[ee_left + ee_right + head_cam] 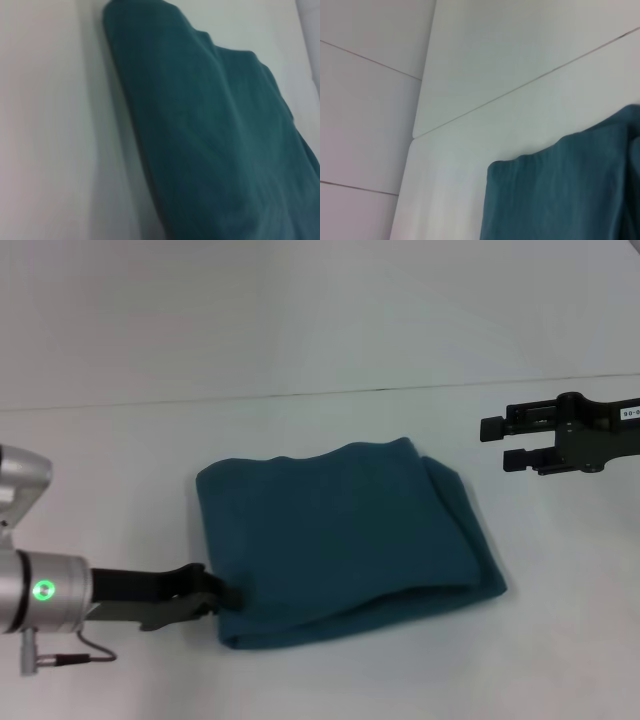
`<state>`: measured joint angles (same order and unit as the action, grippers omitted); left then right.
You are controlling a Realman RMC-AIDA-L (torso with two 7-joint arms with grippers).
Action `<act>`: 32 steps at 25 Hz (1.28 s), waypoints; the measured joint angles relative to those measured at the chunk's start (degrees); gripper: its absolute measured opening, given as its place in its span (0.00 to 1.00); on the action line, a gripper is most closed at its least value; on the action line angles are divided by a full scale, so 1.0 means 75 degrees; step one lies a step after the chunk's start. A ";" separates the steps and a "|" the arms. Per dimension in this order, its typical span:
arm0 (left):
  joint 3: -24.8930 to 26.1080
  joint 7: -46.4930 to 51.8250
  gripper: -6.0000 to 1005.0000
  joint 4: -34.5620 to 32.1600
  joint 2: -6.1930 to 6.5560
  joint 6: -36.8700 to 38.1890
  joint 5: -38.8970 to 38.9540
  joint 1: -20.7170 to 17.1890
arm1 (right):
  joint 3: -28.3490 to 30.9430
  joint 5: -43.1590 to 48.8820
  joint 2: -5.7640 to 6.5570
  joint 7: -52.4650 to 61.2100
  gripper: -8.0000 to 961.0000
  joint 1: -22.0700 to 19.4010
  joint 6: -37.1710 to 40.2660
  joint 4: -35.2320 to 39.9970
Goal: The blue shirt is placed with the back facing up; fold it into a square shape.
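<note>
The blue shirt (345, 540) lies mid-table (320, 340), already folded into a thick, roughly square bundle. The top layer is loose, bulging along the near edge, and a lower layer pokes out at the far-right corner.

The left gripper (222, 592) is low at the bundle's near-left corner, tips touching the fabric or tucked into it. Whether it pinches cloth or is merely pressed against it cannot be told: the fingertips disappear at the shirt edge, and the left wrist view shows only the shirt (210, 135) and the table, no fingers.

The right gripper (495, 443) hangs clear of the shirt, off to its right and farther back, fingers apart with a wide gap and nothing between them. Its wrist view catches just the far edge of the shirt (560, 195), with both far corners.

Risks, as a judgement:
- If the left gripper has hold of cloth, pulling away would drag the corner out and skew the square.
- A sideways retreat at table level could snag the bottom layer and slide the whole bundle.
- The puffy top layer could slump toward the near edge.

Hidden: the layers inside the fold, and the sleeves and collar.
</note>
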<state>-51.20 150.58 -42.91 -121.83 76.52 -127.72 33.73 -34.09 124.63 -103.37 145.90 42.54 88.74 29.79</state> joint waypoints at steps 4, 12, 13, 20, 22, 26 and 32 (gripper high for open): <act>0.0155 0.0024 0.13 -0.0116 0.0088 0.0214 -0.0066 -0.0219 | 0.0000 0.0000 0.0002 0.0000 0.79 -0.0032 -0.0005 0.0000; 0.0684 -0.0297 0.17 0.0011 0.0235 0.0689 -0.0218 -0.0134 | -0.0001 -0.0009 0.0002 0.0000 0.79 -0.0033 -0.0008 0.0000; 0.0733 -0.0351 0.18 0.0011 0.0253 0.0777 -0.0220 -0.0128 | -0.0001 -0.0010 0.0002 0.0000 0.79 -0.0031 -0.0008 0.0000; 0.1538 -0.0367 0.25 -0.0203 0.0378 0.1063 -0.0215 -0.0232 | -0.0001 -0.0014 0.0001 0.0000 0.79 -0.0039 -0.0003 0.0001; 0.1696 -0.0354 0.32 -0.0244 0.0393 0.1133 -0.0192 -0.0261 | -0.0001 -0.0014 0.0002 0.0000 0.79 -0.0039 0.0005 0.0006; 0.2127 -0.0422 0.46 -0.0153 0.0285 0.1556 0.0180 -0.0356 | -0.0001 -0.0014 0.0002 0.0000 0.79 -0.0038 0.0001 0.0009; 0.2172 -0.1720 0.70 -0.0155 0.0082 0.2061 0.0874 -0.0481 | -0.0066 0.0004 -0.0080 -0.1160 0.79 -0.0009 0.0261 0.0125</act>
<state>-34.91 137.68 -44.07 -121.22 91.98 -121.16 30.13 -34.59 124.66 -103.97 137.20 42.47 90.69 30.73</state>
